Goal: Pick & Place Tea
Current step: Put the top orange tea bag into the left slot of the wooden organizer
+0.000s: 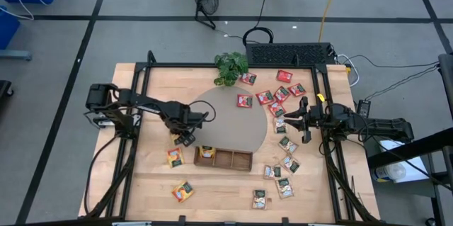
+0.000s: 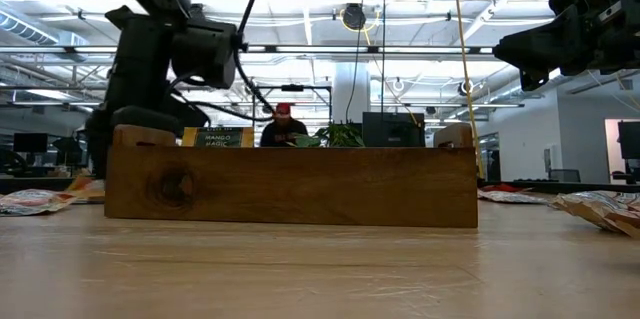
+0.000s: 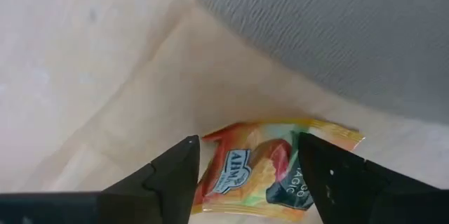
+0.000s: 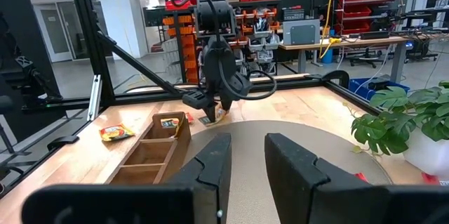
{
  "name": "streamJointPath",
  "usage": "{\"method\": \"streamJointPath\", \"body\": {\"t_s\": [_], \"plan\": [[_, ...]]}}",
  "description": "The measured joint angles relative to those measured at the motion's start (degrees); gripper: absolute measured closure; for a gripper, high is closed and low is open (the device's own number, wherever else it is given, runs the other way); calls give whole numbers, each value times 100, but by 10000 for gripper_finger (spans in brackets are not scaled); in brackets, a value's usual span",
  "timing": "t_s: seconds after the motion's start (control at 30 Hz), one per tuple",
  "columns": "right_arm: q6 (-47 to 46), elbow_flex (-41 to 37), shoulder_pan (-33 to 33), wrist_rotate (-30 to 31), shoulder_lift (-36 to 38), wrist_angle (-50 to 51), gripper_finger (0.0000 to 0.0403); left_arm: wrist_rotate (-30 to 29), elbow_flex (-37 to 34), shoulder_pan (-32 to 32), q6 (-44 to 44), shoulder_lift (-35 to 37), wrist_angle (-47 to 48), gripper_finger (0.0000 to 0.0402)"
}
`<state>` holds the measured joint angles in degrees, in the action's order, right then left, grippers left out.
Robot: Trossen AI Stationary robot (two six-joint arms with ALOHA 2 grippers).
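Orange packet [image 3: 270, 171] btwn open left tool [image 3: 245, 175] fingers; tray [image 2: 290, 186] packet reads "MANGO MAGIC".

1. "MANGO MAGIC" stands on the dark panel of an orange-yellow tea packet [image 2: 217, 137] standing in the wooden tray [image 2: 290, 186], in the low view.
2. The orange-yellow tea packet [image 3: 270, 170] in the left wrist view carries print, part of it reading "AGIC"; the rest is illegible.

Two blk arms [image 1: 152, 105], blk cables
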<state>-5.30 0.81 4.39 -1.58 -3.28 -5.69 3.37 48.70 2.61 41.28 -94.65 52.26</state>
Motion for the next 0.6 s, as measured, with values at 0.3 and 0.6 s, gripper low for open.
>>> {"method": "streamJointPath", "body": {"t_s": [0.3, 0.6], "plan": [[0, 1, -1, 0, 1, 0, 328, -3, 26, -11, -220, -15, 81, 228], [0, -1, -1, 0, -1, 1, 328, -105, 404, -11, -259, -22, 667, 365]]}}
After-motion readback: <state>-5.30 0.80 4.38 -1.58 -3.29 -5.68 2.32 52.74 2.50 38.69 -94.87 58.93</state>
